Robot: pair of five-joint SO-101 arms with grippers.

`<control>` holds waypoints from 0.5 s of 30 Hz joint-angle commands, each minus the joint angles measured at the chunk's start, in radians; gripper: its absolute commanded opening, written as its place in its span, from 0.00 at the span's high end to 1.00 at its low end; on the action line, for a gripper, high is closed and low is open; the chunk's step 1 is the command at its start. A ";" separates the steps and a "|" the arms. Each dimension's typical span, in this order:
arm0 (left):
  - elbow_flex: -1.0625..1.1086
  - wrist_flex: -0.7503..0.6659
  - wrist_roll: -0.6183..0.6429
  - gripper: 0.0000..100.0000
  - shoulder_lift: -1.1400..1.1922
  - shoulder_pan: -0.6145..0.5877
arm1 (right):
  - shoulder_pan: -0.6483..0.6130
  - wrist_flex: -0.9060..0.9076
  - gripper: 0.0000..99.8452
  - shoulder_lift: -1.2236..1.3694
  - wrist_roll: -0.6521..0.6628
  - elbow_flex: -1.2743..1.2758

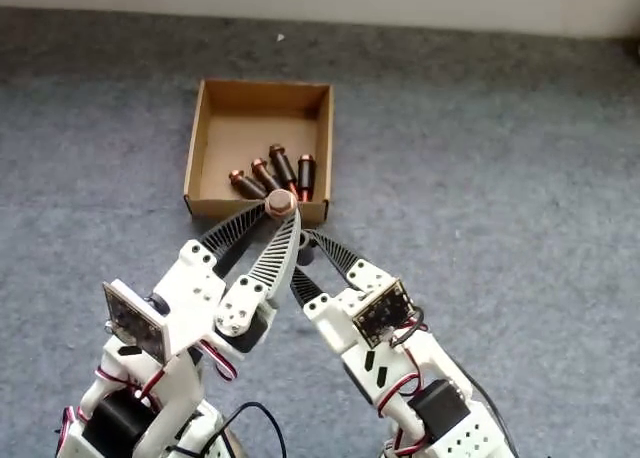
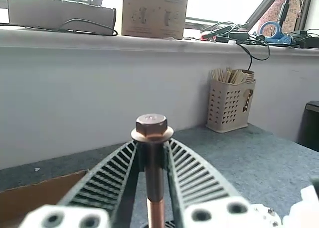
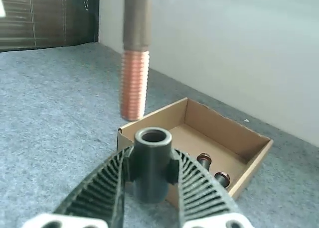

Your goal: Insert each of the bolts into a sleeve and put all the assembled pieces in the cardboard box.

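My left gripper (image 1: pixel 277 208) is shut on a copper bolt (image 2: pixel 152 153), held upright with its hex head (image 1: pixel 280 202) on top, just in front of the cardboard box (image 1: pixel 215 205). My right gripper (image 1: pixel 303 250) is shut on a dark sleeve (image 3: pixel 151 163), held upright with its bore facing up. The bolt's threaded tip (image 3: pixel 134 86) hangs a little above and beside the sleeve's opening. Several assembled bolt-and-sleeve pieces (image 1: pixel 275 173) lie inside the box.
The table is covered in grey carpet (image 1: pixel 480 148). A white wall (image 2: pixel 99 88) runs behind the table, and a beige basket of sticks (image 2: pixel 230 101) stands at its base.
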 commanded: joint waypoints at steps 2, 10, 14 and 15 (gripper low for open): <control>0.016 -0.005 0.008 0.99 -0.013 0.007 | -0.016 -0.007 1.00 -0.018 0.009 0.099; 0.041 -0.005 0.011 0.99 -0.012 -0.056 | -0.062 -0.007 1.00 -0.018 0.011 0.073; 0.042 0.002 0.012 0.99 -0.012 -0.079 | -0.061 -0.007 1.00 -0.018 0.009 0.035; 0.044 0.002 0.012 0.99 -0.012 -0.079 | -0.061 -0.007 1.00 -0.018 0.009 0.030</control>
